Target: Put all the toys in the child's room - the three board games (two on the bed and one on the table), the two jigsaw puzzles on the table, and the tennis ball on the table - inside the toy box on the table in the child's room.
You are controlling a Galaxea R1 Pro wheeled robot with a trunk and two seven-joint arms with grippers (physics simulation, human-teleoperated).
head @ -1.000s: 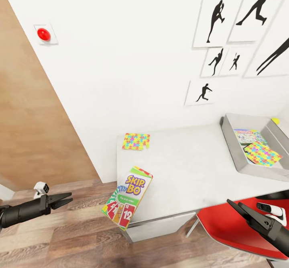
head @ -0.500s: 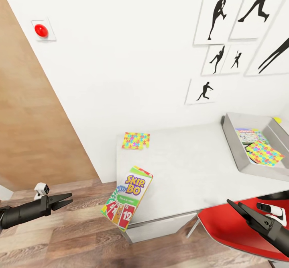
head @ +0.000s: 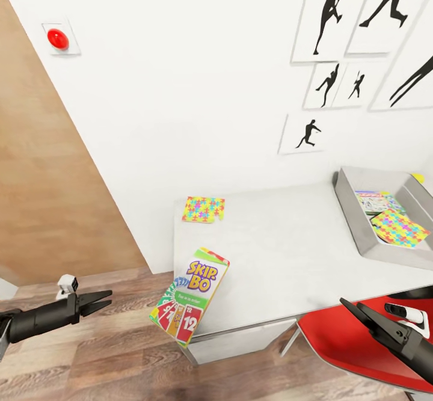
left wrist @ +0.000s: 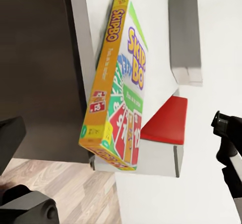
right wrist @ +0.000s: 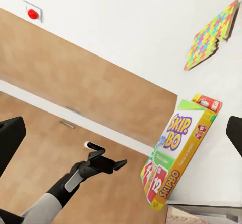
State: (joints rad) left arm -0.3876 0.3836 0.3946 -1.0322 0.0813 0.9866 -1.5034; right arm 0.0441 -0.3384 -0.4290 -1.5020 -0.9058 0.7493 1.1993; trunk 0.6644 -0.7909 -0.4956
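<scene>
A board game box marked Skip-Bo lies on the white table, hanging over its front left corner. The left wrist view takes the box from its side, and the right wrist view also has it. A jigsaw puzzle lies near the table's back left edge. The grey toy box at the right holds another jigsaw puzzle and a flat board game. A sliver of the yellow tennis ball peeks over its far wall. My left gripper hovers open above the floor, left of the Skip-Bo box. My right gripper is open, low in front of the table.
A red chair stands tucked under the table's right front, beneath my right arm. A wood panel runs along the left, wood-plank floor below it. White wall with framed silhouettes backs the table.
The whole picture has shifted a little, so the camera moved. My left gripper has edged slightly lower and toward the Skip-Bo box. The right arm and the toys are as before.
</scene>
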